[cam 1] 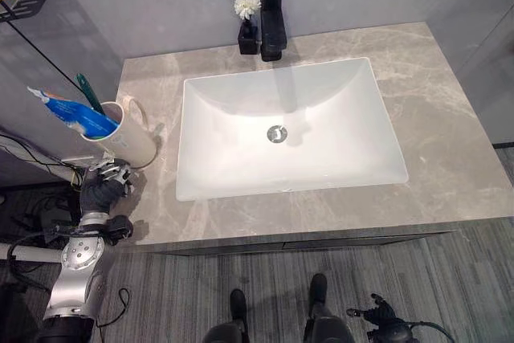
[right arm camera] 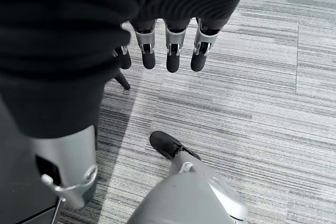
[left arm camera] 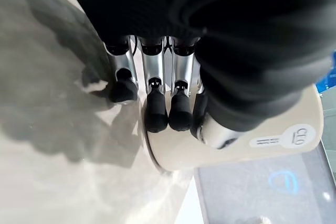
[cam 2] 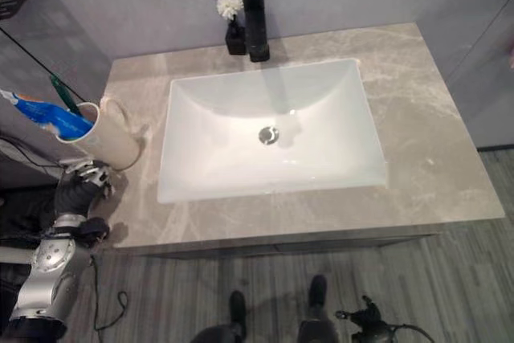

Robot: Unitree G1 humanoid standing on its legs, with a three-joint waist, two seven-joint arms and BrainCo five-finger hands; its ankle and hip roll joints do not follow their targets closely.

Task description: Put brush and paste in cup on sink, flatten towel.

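Left robot hand fingers curled on cup w/ paste & half-hidden brush; right robot hand relaxed, empty.

Bright even overhead light, soft glare on the white sink basin, faucet shadow falling into it, left hand close and blurred, dark shadow on the tabletop
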